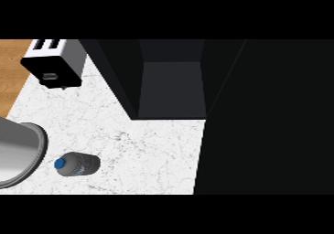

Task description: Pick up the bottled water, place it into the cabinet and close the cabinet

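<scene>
The bottle (77,164) is seen on the worktop (149,146), cap toward the viewer, just beside a grey pot (14,153) at the left. No hand is shown, so its state cannot be told. The open cabinet (170,87) lies up-right.

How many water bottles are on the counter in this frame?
1. The bottled water stands on the white counter near the lower left, beside a grey pot. The cabinet's dark interior could hide others.

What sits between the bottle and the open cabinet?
Nothing visible: bare counter runs from the bottle up to the cabinet opening. The toaster and pot stand left of that path. Neither hand shows.
</scene>
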Controlling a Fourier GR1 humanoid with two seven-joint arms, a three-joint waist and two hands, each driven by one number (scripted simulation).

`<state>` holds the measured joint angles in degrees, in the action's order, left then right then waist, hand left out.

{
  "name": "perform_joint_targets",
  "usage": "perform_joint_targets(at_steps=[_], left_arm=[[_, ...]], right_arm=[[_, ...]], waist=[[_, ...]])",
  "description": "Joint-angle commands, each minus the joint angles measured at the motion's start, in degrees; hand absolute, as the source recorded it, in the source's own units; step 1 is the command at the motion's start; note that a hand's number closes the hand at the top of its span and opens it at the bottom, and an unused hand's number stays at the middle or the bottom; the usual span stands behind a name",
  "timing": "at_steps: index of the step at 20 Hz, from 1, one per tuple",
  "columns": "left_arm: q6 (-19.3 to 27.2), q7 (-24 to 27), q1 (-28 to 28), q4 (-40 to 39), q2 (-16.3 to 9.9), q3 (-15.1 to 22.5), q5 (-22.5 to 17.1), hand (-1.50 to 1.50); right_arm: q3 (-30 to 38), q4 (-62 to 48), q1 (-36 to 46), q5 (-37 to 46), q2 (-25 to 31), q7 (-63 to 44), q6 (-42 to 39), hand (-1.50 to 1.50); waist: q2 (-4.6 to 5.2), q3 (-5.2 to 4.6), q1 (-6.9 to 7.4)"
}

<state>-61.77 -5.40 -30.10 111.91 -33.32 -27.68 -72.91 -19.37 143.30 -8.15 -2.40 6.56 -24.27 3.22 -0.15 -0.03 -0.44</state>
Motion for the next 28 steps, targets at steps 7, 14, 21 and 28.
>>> perform_joint_targets(at_steps=[7, 14, 21, 28], left_arm=[[1.83, -3.82, 9.42, -5.49, 4.59, 2.36, 8.03, -1.50], [1.55, -4.84, 21.36, -11.87, 13.84, 4.04, 24.82, -1.50], [-5.50, 1.69, 28.29, -23.30, 21.64, 0.19, 41.97, -1.50], [-8.39, 11.36, 30.28, -29.24, 26.17, -1.44, 56.51, -1.50]], right_arm=[[-0.79, 12.50, -2.18, -0.48, 2.08, -6.80, 0.37, -1.50], [1.37, 7.77, 3.63, -1.13, 0.65, -7.57, 1.94, -1.50], [-2.88, 10.17, 1.93, 1.54, 1.26, -9.26, 2.98, -1.50], [-2.07, 9.44, 5.16, 2.21, 1.94, -9.42, 4.06, -1.50]], waist=[[-0.02, 0.00, -0.30], [0.12, -0.02, -0.05], [0.09, -0.10, -0.48], [0.15, -0.16, -0.24]])
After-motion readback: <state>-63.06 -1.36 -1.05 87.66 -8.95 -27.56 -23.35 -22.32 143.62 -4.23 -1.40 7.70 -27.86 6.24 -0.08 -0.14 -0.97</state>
